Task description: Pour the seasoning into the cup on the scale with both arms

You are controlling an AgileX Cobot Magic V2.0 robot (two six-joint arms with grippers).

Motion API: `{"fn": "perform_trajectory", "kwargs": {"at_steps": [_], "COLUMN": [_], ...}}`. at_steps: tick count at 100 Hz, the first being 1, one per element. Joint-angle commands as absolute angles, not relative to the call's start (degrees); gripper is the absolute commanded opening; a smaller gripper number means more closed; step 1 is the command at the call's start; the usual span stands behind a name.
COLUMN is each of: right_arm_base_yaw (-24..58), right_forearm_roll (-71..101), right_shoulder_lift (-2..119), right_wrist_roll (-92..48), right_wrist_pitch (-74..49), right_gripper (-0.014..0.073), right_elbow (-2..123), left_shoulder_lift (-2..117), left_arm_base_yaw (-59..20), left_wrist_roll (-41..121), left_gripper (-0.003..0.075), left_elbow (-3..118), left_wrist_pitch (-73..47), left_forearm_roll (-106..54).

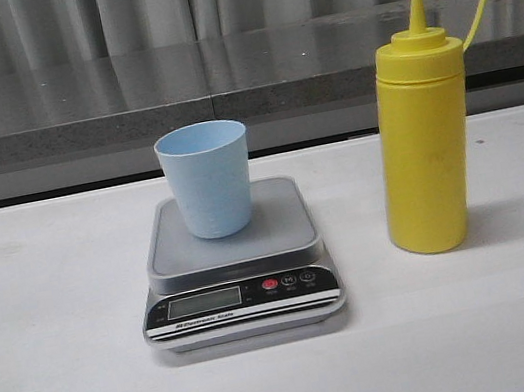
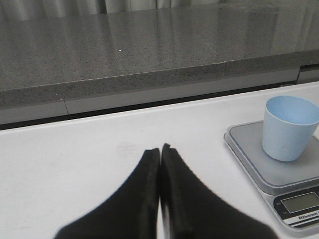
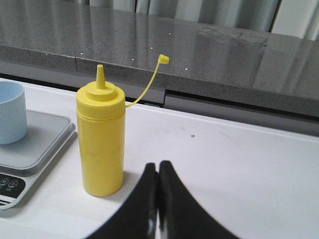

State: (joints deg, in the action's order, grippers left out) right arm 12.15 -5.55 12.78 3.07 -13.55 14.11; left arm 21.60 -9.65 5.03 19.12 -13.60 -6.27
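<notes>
The yellow seasoning bottle (image 1: 425, 142) stands upright on the white table, right of the scale (image 1: 236, 261); its cap hangs off on a thin tether and the nozzle is bare. The pale blue cup (image 1: 206, 178) stands upright on the scale's grey platform. Neither arm shows in the front view. In the left wrist view my left gripper (image 2: 160, 148) is shut with nothing in it, well to the side of the cup (image 2: 289, 127) and scale (image 2: 259, 162). In the right wrist view my right gripper (image 3: 158, 165) is shut and empty, close beside the bottle (image 3: 100, 134) but apart from it.
A dark grey stone ledge (image 1: 221, 76) runs along the back of the white table (image 1: 51, 324), with grey curtains behind it.
</notes>
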Motion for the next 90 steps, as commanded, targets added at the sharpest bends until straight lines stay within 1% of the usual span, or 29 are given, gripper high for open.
{"fn": "perform_trajectory", "kwargs": {"at_steps": [1,53,71,90], "right_arm_base_yaw": [12.3,12.0,10.1,5.3], "right_forearm_roll": [-6.0,-7.9,-8.4,-7.9], "right_shoulder_lift": [13.2,12.7,7.6,0.1], "right_wrist_roll": [2.6,2.6,2.6,2.6], "right_wrist_pitch": [-9.5,-9.5,-9.4,-9.4], "right_gripper": [-0.0067,-0.0067,-0.0067,-0.0067], "right_elbow": [15.5,14.4,10.8,5.9], "left_shoulder_lift": [21.9,21.9,21.9,21.9], "left_arm_base_yaw": [-9.6,-9.6,-9.6,-9.6], "left_wrist_roll": [5.1,5.1,5.1,5.1], "left_gripper": [-0.0018,-0.0018,-0.0018,-0.0018], "left_elbow": [20.8,20.8,20.8,20.8], "left_wrist_pitch": [-8.9,-8.9,-8.9,-8.9], "left_forearm_roll": [-6.5,-6.5,-6.5,-6.5]}}
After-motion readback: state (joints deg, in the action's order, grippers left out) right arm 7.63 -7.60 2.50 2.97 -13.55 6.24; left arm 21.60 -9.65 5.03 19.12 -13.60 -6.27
